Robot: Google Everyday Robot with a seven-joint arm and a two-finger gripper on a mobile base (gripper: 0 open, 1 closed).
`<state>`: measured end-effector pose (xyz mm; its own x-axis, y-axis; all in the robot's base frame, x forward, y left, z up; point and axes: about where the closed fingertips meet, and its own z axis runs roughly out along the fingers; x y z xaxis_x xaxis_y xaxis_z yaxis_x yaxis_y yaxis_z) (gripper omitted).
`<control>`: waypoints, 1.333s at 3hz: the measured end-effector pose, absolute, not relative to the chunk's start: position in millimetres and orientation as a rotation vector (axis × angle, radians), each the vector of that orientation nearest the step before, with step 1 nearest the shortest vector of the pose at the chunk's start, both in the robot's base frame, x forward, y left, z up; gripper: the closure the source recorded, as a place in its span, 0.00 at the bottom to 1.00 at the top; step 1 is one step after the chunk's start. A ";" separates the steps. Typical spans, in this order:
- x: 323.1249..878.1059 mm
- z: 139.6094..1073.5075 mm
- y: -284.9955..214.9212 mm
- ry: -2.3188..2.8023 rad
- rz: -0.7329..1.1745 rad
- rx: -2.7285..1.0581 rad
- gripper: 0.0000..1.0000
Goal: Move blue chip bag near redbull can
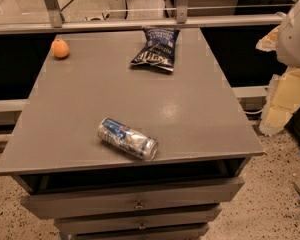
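The blue chip bag (pixel 157 49) lies flat at the far middle of the grey cabinet top (pixel 190 109), its white lettering facing up. The redbull can (pixel 127 138) lies on its side near the front edge, a little left of centre, well apart from the bag. My gripper is open at the right edge of the view. A white rounded part of my arm (pixel 296 31) shows above it at the upper right, off to the side of the cabinet.
An orange (pixel 60 48) sits at the far left corner of the top. A metal rail (pixel 140 23) runs behind the cabinet. Drawers (pixel 135 198) are below the front edge. The yellowish blocks (pixel 285 96) to the right are my gripper's finger pads, held in the air.
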<state>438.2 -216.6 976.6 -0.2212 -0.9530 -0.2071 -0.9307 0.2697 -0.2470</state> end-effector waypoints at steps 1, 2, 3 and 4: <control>438.2 976.6 -216.5 2.231 -0.100 -1.724 0.00; 459.6 967.4 -215.0 2.184 -0.088 -1.691 0.00; 517.6 951.6 -204.2 2.064 -0.066 -1.634 0.00; 590.0 944.3 -186.6 1.942 -0.026 -1.528 0.00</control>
<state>590.0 -186.6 944.3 -0.1014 -0.8734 -0.4762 -0.8601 0.3175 -0.3992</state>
